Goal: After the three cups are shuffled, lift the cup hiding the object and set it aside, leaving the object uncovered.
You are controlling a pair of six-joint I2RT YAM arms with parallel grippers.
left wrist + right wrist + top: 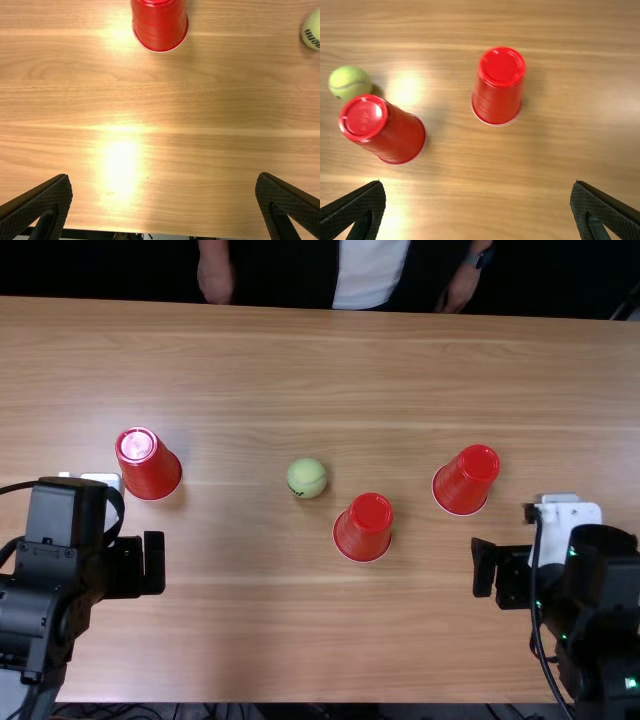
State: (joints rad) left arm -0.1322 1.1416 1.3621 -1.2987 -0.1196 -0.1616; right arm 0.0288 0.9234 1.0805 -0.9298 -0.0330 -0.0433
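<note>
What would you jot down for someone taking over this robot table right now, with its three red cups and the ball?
Left end effector: open, empty, over the table's near side, on the left cup's side.
Right end effector: open, empty, over the near side, on the right cup's side.
Things: the left cup, middle cup and right cup all stand upside down. The tennis ball lies in the open just beside the middle cup.
Done: no cup covers the ball, and none is held.
Left: probably only drawing the arms back, with the covering cup already lifted and set aside.
</note>
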